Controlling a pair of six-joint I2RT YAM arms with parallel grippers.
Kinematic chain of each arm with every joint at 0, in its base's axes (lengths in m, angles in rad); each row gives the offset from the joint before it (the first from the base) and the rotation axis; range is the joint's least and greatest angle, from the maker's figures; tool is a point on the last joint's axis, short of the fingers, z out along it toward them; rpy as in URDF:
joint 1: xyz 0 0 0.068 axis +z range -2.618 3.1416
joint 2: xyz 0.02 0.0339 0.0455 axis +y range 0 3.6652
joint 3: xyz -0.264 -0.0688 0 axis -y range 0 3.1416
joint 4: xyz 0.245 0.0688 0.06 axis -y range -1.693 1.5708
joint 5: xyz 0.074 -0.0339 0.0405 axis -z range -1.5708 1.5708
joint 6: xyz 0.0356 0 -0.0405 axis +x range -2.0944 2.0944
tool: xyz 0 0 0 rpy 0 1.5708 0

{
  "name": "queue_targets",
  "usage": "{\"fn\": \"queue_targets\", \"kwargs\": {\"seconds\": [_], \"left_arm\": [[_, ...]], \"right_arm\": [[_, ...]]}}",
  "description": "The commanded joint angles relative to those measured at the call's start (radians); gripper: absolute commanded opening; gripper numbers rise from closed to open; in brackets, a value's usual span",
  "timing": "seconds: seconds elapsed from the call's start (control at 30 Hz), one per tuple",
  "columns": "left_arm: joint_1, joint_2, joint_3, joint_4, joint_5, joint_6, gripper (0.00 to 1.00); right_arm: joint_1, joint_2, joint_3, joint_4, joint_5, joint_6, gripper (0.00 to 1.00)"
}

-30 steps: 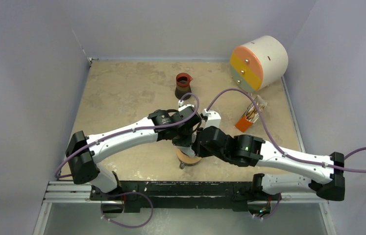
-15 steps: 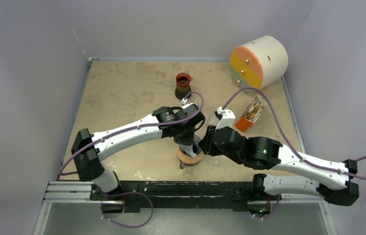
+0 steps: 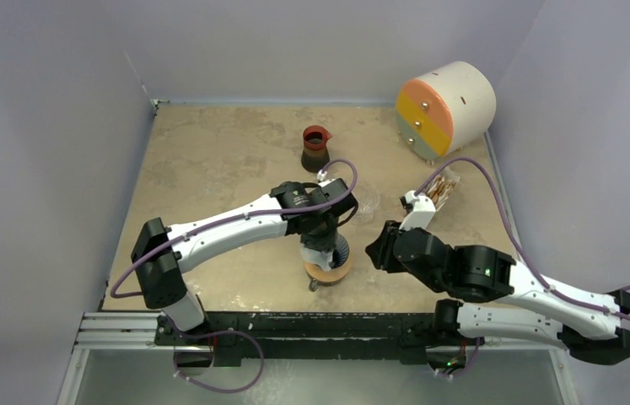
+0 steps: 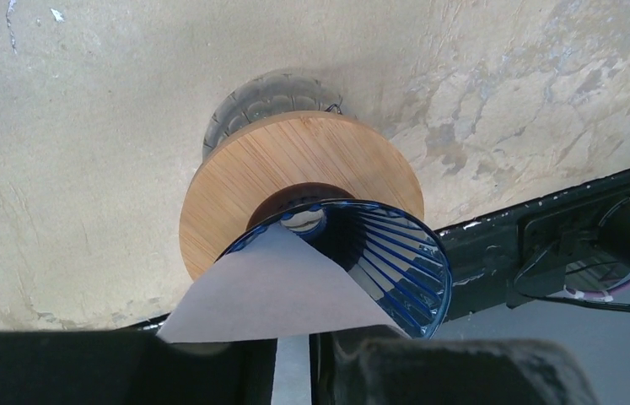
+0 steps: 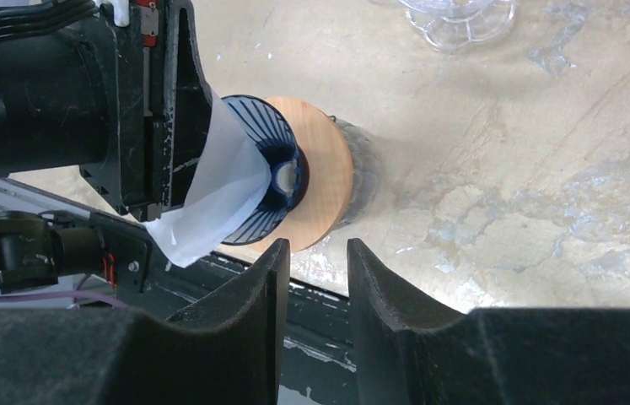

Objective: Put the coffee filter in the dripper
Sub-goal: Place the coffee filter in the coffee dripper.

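Left pincer (image 4: 294,364): slightly open and opening at the edge of the white paper coffee filter (image 4: 269,291); poised directly over the stack at the near edge of the bench, seen from the side by the right wrist camera (image 5: 155,181).
Right pincer (image 5: 315,287): released, the two black fingers (image 5: 239,325) parted with nothing between them; apart from the stack, to its right in the top view (image 3: 376,251), and pointed toward it.
White paper coffee filter: partly inside the dripper; its lower part lies against one side of the ribbed inner wall, its upper part juts over the rim into the left pincer (image 5: 218,186).
Deep-blue ribbed cone dripper (image 4: 387,261): seated in the hole of the wooden ring, mouth toward the left wrist camera; the ribs on the far side of the filter are bare (image 5: 265,135).
Flat tan wooden ring (image 4: 294,156): lies on top of the glass cup and carries the dripper (image 3: 328,274).
Clear glass cup (image 4: 265,93): stands on the bench under the ring (image 5: 360,181).
Mottled beige bench (image 3: 210,160): carries all items.
Dark jug with red rim (image 3: 315,148): upright, well behind the stack.
White drum with orange, yellow and pale-green face (image 3: 446,105): on its side at the far right corner.
Clear fluted plastic dish (image 5: 459,17): on the bench, between the stack and the drum.
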Motion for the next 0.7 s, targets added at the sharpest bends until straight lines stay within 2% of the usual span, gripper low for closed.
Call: {"fn": "queue_targets", "kwargs": {"seconds": [0.0,0.67], "left_arm": [[-0.004,0.006,0.056,-0.023,-0.004,0.021,0.17],[-0.004,0.025,0.096,-0.075,0.032,0.064,0.31]], "right_arm": [[0.006,-0.034,-0.024,-0.033,0.058,0.040,0.35],[0.006,-0.061,-0.048,-0.061,0.076,0.062,0.36]]}}
